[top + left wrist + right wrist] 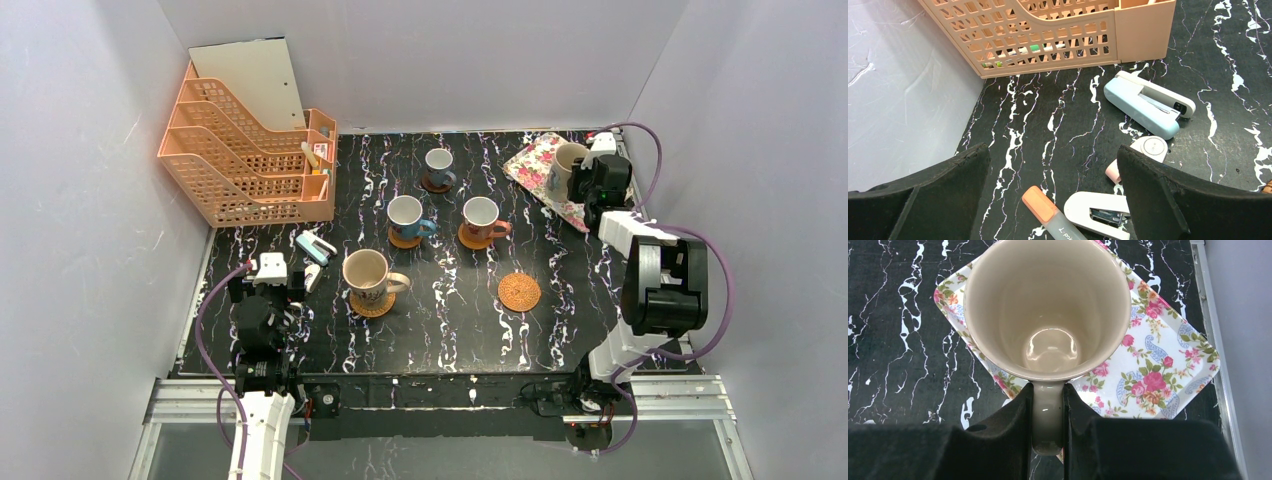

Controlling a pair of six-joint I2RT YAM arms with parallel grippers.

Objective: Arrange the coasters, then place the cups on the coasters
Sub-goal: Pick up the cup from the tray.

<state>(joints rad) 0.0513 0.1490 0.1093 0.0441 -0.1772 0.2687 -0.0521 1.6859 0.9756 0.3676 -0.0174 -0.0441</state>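
Observation:
A large beige cup point(1048, 305) stands over the floral tray point(1168, 365) at the back right. My right gripper point(1048, 410) is shut on its handle; in the top view this gripper point(585, 187) sits just right of the cup point(566, 163). Whether the cup rests on the tray I cannot tell. One wicker coaster point(519, 292) lies bare. Another beige cup point(366, 273) stands on a wicker coaster point(375, 305). A blue cup point(406, 214), a brownish-orange cup point(481, 214) and a smaller blue cup point(438, 163) each stand on a coaster. My left gripper point(1053, 192) is open over the stationery at the front left.
An orange mesh file rack point(245, 150) fills the back left corner. Near my left gripper lie a light blue stapler point(1148, 105), an orange highlighter point(1048, 212), a white staple remover point(1098, 212) and a small white and pink gadget point(1148, 150). White walls enclose three sides.

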